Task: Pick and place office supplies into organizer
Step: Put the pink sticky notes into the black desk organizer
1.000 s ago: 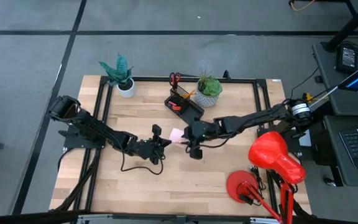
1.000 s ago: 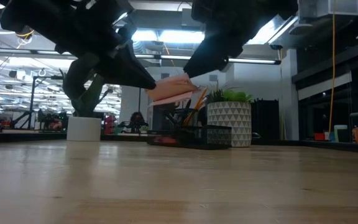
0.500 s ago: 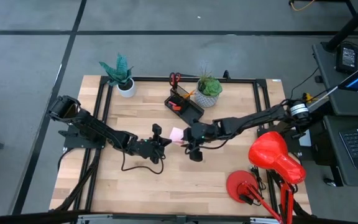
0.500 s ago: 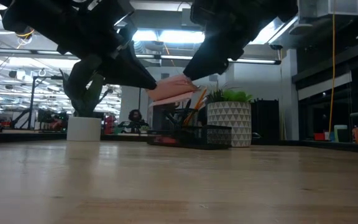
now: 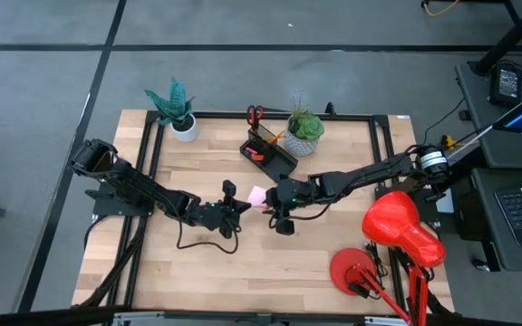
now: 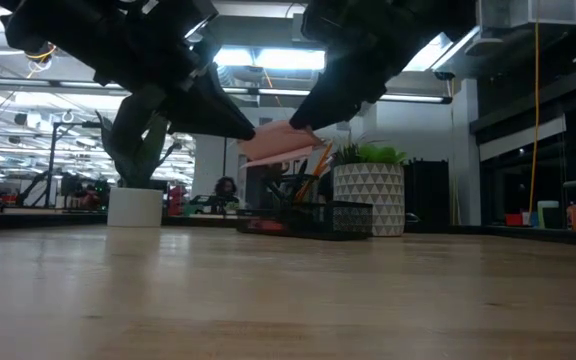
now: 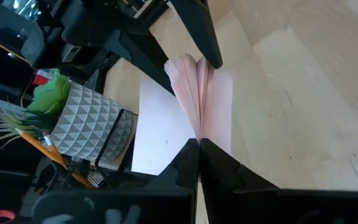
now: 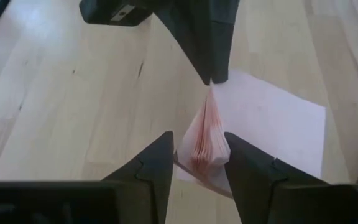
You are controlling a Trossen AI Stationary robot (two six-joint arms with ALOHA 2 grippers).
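Note:
A pink sticky-note pad (image 5: 257,195) hangs in the air over the table's middle, between my two grippers. Its sheets fan out from a narrow end to a wide end, and one pale sheet (image 8: 272,124) spreads flat to the side. My left gripper (image 7: 199,144) is shut on the narrow end. My right gripper (image 8: 197,162) comes from the opposite side with a finger on each side of the fanned end. The black organizer (image 5: 268,151) stands farther back on the table, with a pencil and red scissors (image 5: 255,113) upright in it. My left gripper pinches the pad's narrow end (image 7: 201,127) between its two fingertips. It comes from the table's left, slanting a little down. The pad is clear of the table and fans out away from the fingers. My right gripper has the pad's fanned end (image 8: 204,149) between its two fingers (image 8: 160,165), which lie against the outer sheets on either side. It comes from the table's right, slanting down. The pad stays clear of the table.
Two potted plants stand at the far edge, one in a white pot (image 5: 184,127) at the left and one in a patterned pot (image 5: 304,136) beside the organizer. A red desk lamp (image 5: 397,231) stands at the near right. Bare wood lies below and in front of the grippers.

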